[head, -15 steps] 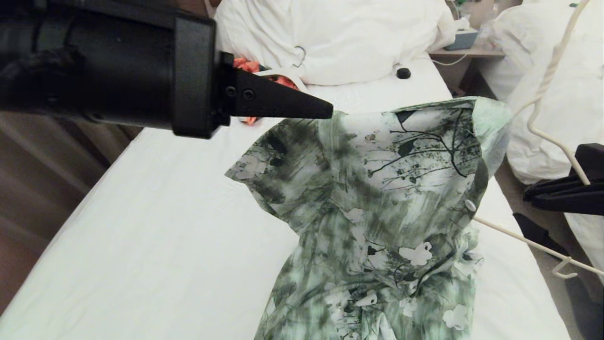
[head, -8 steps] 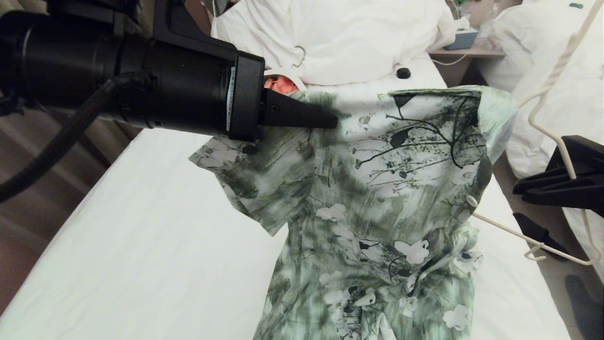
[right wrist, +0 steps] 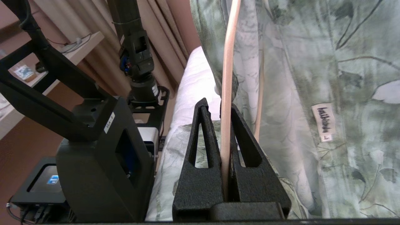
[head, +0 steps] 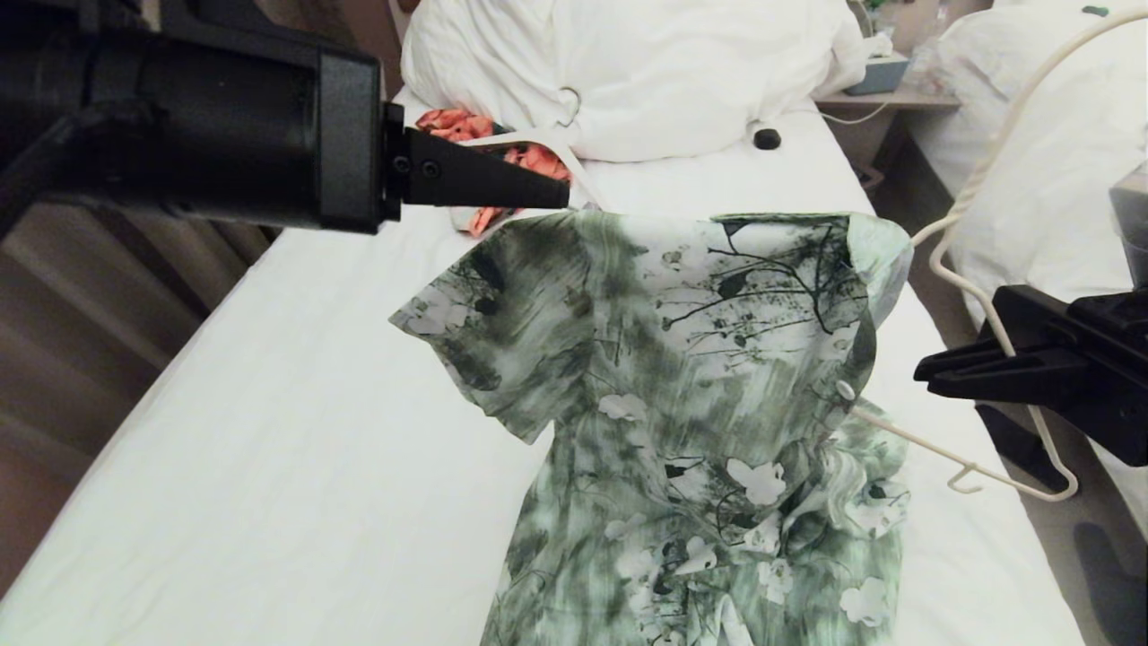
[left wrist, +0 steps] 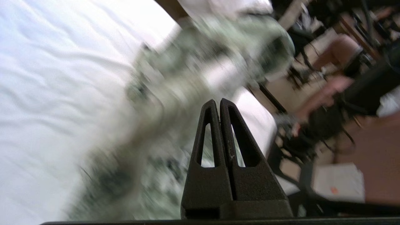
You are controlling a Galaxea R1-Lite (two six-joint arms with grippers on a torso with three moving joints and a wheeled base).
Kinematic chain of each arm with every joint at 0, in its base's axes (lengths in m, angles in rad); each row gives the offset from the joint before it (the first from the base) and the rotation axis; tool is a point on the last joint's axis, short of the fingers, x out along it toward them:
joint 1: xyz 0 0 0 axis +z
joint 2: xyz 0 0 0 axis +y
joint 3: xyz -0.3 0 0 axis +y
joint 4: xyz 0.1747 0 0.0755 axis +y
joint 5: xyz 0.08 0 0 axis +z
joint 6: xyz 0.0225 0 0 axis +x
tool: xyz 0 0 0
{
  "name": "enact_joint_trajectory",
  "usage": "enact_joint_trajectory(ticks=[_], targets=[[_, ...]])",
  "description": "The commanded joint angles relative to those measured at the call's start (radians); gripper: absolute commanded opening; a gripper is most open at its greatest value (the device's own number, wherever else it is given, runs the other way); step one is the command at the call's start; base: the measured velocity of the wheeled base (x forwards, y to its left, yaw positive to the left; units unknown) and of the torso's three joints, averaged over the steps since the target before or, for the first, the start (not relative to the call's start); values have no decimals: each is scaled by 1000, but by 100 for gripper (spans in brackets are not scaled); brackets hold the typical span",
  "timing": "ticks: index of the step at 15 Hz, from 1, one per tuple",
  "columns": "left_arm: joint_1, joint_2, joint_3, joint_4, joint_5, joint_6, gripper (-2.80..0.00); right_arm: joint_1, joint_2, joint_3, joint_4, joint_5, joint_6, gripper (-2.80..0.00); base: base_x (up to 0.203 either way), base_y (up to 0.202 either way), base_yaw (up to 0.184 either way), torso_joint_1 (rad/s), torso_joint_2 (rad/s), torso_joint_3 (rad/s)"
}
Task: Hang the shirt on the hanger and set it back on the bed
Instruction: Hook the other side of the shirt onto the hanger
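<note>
The green-and-white shirt (head: 700, 377) hangs lifted by its shoulders over the bed (head: 269, 413), its lower part resting on the sheet. The thin cream hanger (head: 982, 301) reaches into the shirt's right shoulder, and its bottom bar (head: 915, 440) sticks out on the right. My right gripper (head: 924, 375) is shut on the hanger's wire beside the bed's right edge. In the right wrist view, the right gripper (right wrist: 215, 104) clamps the hanger (right wrist: 227, 68) next to the shirt (right wrist: 312, 62). Just left of the shirt's upper left shoulder, my left gripper (head: 565, 194) is shut on nothing. The left gripper (left wrist: 217, 101) faces the blurred shirt (left wrist: 187, 72).
An orange garment (head: 538, 161) on a thick white hanger (head: 529, 136) lies before the pillows (head: 646, 63). A small black object (head: 766, 138) sits on the sheet. A nightstand (head: 888, 97) and a second white bed (head: 1058, 179) stand to the right.
My left gripper has drawn back to the left, off the shirt's shoulder. The right gripper has carried the hanger and the shirt leftward over the bed.
</note>
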Motion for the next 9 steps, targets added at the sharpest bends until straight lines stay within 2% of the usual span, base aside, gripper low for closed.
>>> enact_joint_trajectory(ticks=[1,4,7,8,9], targets=[[-29,-110,86,4,7,1,-280,21,8,1,5,8,-4,-280,0,0,0,0,0,0],[-41,-171,136,8,29,-1,-280,100,0,31,7,8,-2,-280,0,0,0,0,0,0],[-51,-198,158,9,83,-3,-280,190,-18,48,27,-19,-1,-280,0,0,0,0,0,0],[-50,-212,175,9,95,-3,-280,225,-29,48,68,-41,-1,-280,0,0,0,0,0,0],[-46,-230,199,8,102,-3,-280,258,-42,52,117,-97,-3,-280,0,0,0,0,0,0]])
